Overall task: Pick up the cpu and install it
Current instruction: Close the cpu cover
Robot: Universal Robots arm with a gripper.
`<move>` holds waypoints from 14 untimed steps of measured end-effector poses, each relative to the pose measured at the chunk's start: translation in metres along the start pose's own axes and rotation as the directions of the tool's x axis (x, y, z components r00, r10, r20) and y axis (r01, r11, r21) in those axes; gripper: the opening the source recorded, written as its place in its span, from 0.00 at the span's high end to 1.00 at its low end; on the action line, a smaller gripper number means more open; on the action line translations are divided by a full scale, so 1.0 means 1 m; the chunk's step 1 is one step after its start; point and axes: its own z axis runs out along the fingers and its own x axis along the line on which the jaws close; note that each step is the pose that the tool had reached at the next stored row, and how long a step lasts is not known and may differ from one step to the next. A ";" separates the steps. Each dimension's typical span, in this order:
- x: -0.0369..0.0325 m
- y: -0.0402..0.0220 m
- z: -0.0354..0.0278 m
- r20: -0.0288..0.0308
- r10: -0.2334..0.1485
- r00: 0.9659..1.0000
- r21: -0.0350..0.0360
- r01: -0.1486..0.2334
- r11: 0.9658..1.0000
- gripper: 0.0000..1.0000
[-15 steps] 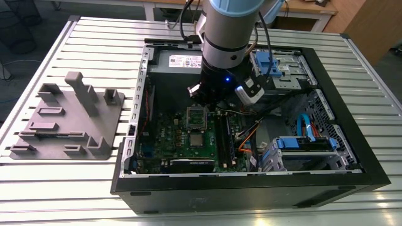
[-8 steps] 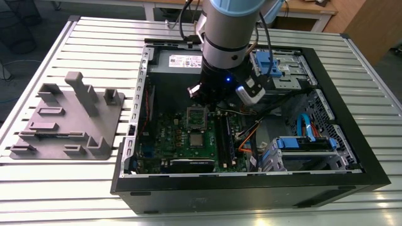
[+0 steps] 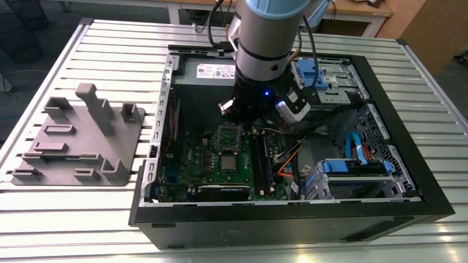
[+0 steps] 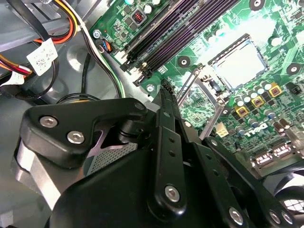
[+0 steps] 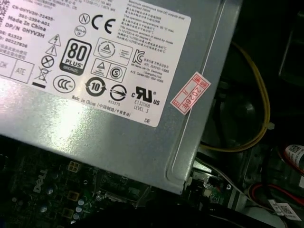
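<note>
The cpu [image 3: 229,163] looks seated on the green board [image 3: 196,156], centre frame; the hand [image 4: 164,88] hovers near, and it holds nothing.

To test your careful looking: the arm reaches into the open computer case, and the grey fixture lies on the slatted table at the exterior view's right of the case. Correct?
No. The exterior view shows the grey fixture on the slatted table at that view's left of the open computer case, not its right. The arm does reach into the case.
</note>
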 end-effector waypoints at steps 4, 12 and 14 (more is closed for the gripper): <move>0.0005 -0.0015 -0.0025 -0.001 -0.010 1.000 0.000 0.010 1.000 0.89; 0.0010 -0.0015 -0.0033 -0.001 -0.015 1.000 0.000 0.015 1.000 0.89; 0.0017 -0.0012 -0.0035 -0.001 -0.017 1.000 -0.001 0.017 1.000 0.89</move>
